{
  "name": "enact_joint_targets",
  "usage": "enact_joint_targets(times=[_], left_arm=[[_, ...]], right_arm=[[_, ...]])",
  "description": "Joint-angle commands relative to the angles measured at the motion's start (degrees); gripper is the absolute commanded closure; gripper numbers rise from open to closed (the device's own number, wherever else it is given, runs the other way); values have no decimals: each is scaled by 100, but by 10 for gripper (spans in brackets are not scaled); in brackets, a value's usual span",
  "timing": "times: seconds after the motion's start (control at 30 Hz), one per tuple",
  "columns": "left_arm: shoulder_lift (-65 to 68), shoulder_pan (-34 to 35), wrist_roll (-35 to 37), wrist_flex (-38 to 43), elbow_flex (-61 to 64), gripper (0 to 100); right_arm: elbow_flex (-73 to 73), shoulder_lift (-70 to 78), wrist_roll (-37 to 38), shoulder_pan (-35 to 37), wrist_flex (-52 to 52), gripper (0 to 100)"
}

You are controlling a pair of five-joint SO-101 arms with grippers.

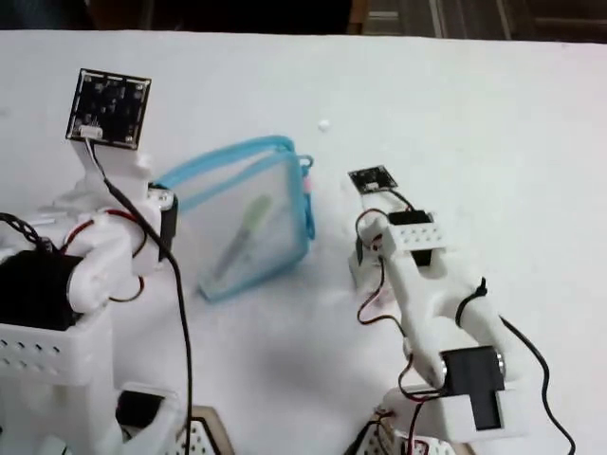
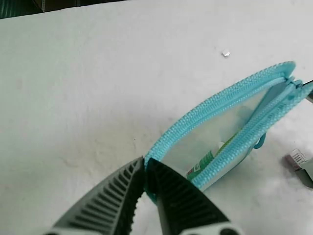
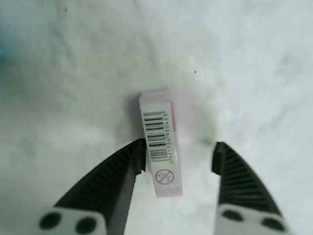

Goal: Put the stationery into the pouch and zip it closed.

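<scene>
The clear pouch [image 1: 248,216] with a blue zipper rim [image 2: 230,95] lies at the table's middle, its mouth gaping. Inside it lies a green-and-white pen [image 1: 243,237], also seen through the opening [image 2: 207,158]. My left gripper [image 2: 145,165] is shut on the pouch's zipper end, at the pouch's left corner [image 1: 168,204]. My right gripper [image 3: 178,152] stands open over the table just right of the pouch [image 1: 361,258]. A small white-and-pink eraser [image 3: 160,142] with a barcode lies flat between its fingers, close against one of them. The eraser [image 2: 296,159] also shows beyond the pouch.
A tiny white speck [image 1: 324,124] lies on the white table [image 1: 474,123] behind the pouch. A pink zipper pull [image 1: 306,180] hangs at the pouch's right corner. The arm bases stand along the near edge.
</scene>
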State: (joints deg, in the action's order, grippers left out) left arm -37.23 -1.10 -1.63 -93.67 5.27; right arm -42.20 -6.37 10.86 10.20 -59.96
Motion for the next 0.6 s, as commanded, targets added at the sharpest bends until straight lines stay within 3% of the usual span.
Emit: enact_joint_targets(times=[0.0, 0.17, 0.43, 0.57], left_arm=[[22, 40, -62, -132, 220, 978], [22, 40, -62, -132, 220, 978], [22, 40, -62, -132, 220, 978], [13, 48, -62, -132, 220, 978]], right_arm=[[35, -75, -35, 66, 75, 672], [35, -40, -44, 75, 453, 717], [9, -22, -44, 875, 629, 864], [-9, -22, -44, 734, 611, 913]])
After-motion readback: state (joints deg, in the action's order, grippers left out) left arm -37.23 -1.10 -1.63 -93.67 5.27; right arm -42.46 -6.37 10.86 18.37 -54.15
